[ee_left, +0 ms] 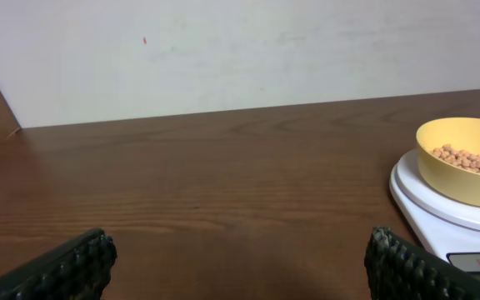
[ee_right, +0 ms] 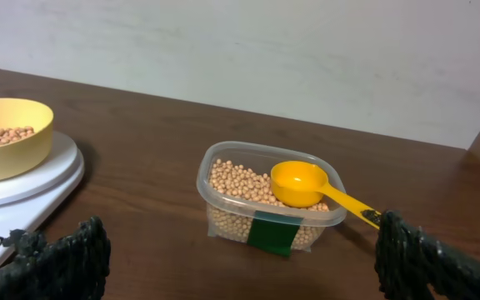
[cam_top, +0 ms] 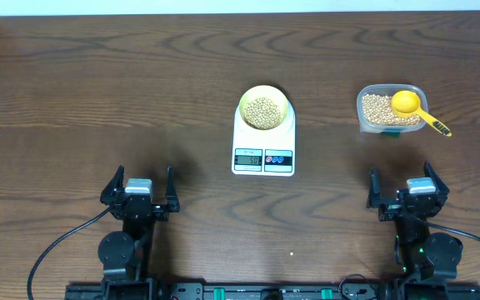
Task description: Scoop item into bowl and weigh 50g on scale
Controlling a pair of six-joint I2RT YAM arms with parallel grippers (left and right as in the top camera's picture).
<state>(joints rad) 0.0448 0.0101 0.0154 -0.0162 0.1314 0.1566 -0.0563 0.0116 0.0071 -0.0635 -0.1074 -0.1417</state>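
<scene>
Across the whole scene ran a dark brown wood-grain table (cam_top: 98,100), its far edge meeting a plain off-white wall (ee_left: 223,50) marked with faint scuffs. At the centre of the table stood the white compact kitchen scale (cam_top: 242,140), its small grey display (cam_top: 248,158) and two coloured buttons (cam_top: 278,158) on the near face; the reading was too small to make out. The small round pale-yellow bowl (cam_top: 243,104) sat squarely on the scale's round platform, nearly as wide as it. Small round tan-beige beans (cam_top: 263,112) lay in a low layer across the bowl's bottom.

Well to the right, a clear rectangular plastic tub (cam_top: 360,108) with rounded corners held many more of the same beans. A bright yellow plastic scoop (cam_top: 407,102) rested on them, its handle sticking out over the tub's near-right rim.

The left gripper (cam_top: 142,185) sat at the near left with its jaws spread wide and nothing between them. The right gripper (cam_top: 400,190) sat at the near right, likewise spread wide and empty, well apart from the tub.
</scene>
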